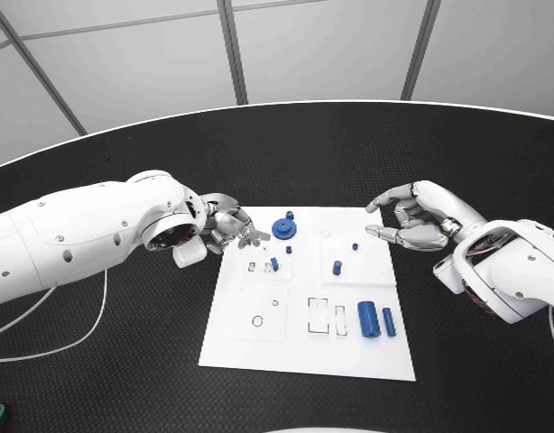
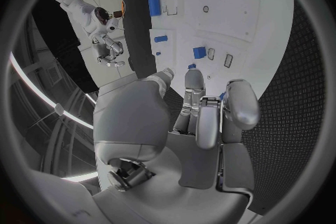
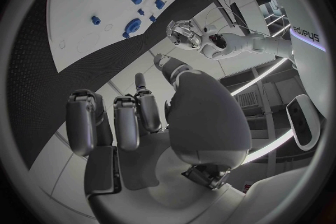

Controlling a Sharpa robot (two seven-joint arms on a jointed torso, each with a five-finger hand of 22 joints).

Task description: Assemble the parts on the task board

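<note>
A: Which step would you say is in hand?

B: Early, by my judgement. The task board (image 1: 306, 356) lies in the middle of the tabletop (image 1: 121, 379), and the parts still sit loose or upright on it. The left robot hand (image 1: 230, 225) hovers at the board's far-left corner, fingers curled in close together; I cannot tell whether they pinch anything. The right robot hand (image 1: 414, 216) hangs just off the far-right edge, fingers bent and apart, holding nothing.

A: What does the next move call for?

B: Probably the left one coming down on the round blue part (image 1: 283, 228), which is nearest it, and closing around it without knocking the small peg (image 1: 290, 215) just beyond.

A: How many parts do you count?

B: One round disc-like piece, that one small peg beside it, one short peg (image 1: 337, 268) in the board's middle, two tiny pegs (image 1: 274, 264) to its left, and two blue cylinders (image 1: 370, 319) lying side by side near the right front. Seven blue pieces, as far as I can make out, plus one speck far right too small to name.
</note>
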